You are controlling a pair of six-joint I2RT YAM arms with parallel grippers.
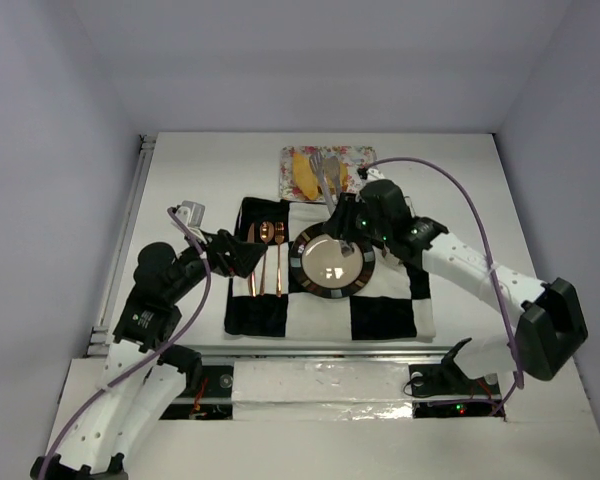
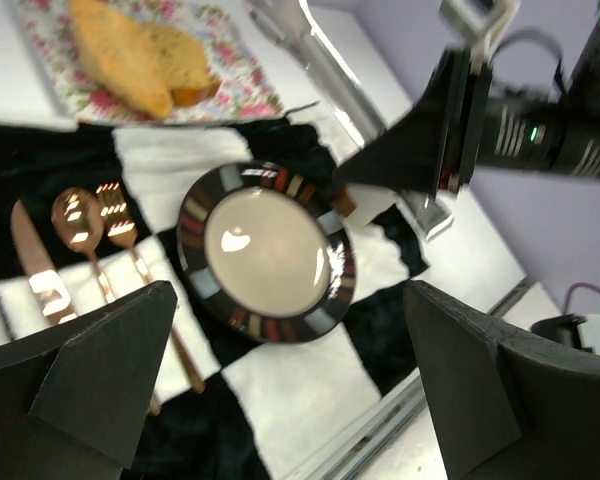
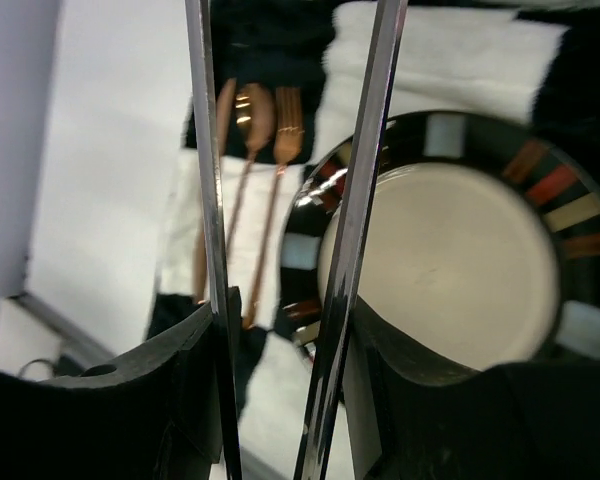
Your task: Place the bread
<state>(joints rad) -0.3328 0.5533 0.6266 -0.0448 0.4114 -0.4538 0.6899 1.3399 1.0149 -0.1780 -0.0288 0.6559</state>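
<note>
Approaching the pick-up is the step in hand. The right pincer is clamped on the arms of the metal tongs, which point at the floral tray by the far edge of the counter. The bread, two pieces side by side, lies on that tray just beside the tong tips; neither piece appears gripped. The left pincer hangs spread wide and empty over the left part of the checkered placemat, near the cutlery. The round plate at the placemat's centre holds nothing. Next move, as judged: set the tong arms astride one piece, squeeze, lift clear, carry it to the plate, release.
</note>
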